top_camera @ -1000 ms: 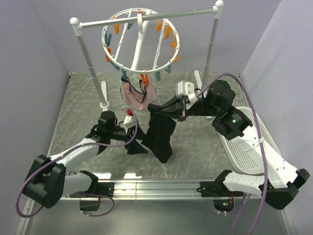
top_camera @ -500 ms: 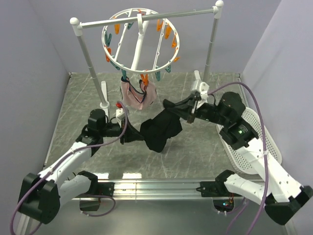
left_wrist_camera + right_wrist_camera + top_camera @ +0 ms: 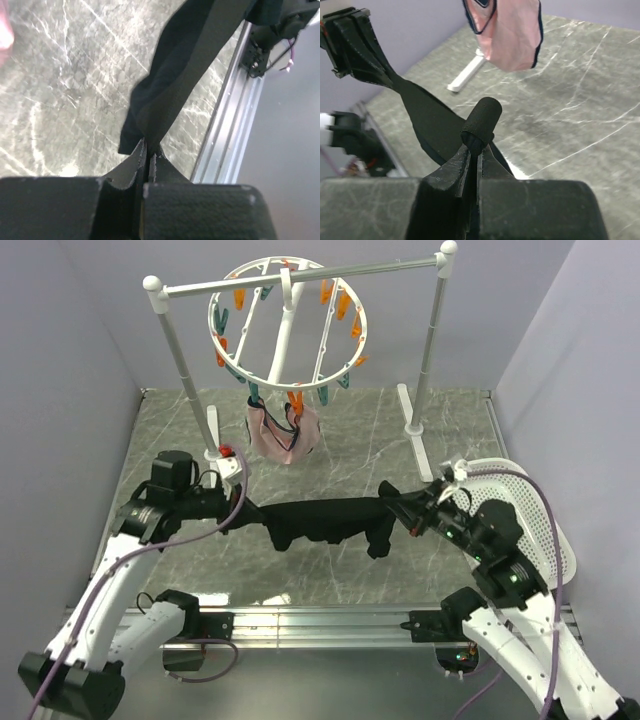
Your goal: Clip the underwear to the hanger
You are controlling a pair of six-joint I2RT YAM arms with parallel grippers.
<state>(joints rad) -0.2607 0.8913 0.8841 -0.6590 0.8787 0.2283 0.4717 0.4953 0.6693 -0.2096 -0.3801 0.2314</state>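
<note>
While it is stretched between the two arms above the tabletop [image 3: 400,440], the underwear [image 3: 320,518] hangs low, well apart from the hanger [image 3: 287,325] on the rail [image 3: 400,261]. Left claw [image 3: 246,508] pinched tight on one end. Right claw [image 3: 392,502] clamped on the other (fabric bunches over its tips, grip depth unclear). Pink garment [image 3: 283,432] hangs from the ring, but the clips holding it are hard to make out.

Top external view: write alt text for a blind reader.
Both arms stretch the black underwear between the left gripper and right gripper. Behind, the round hanger hangs on a rail stand, a pink garment clipped below.
</note>
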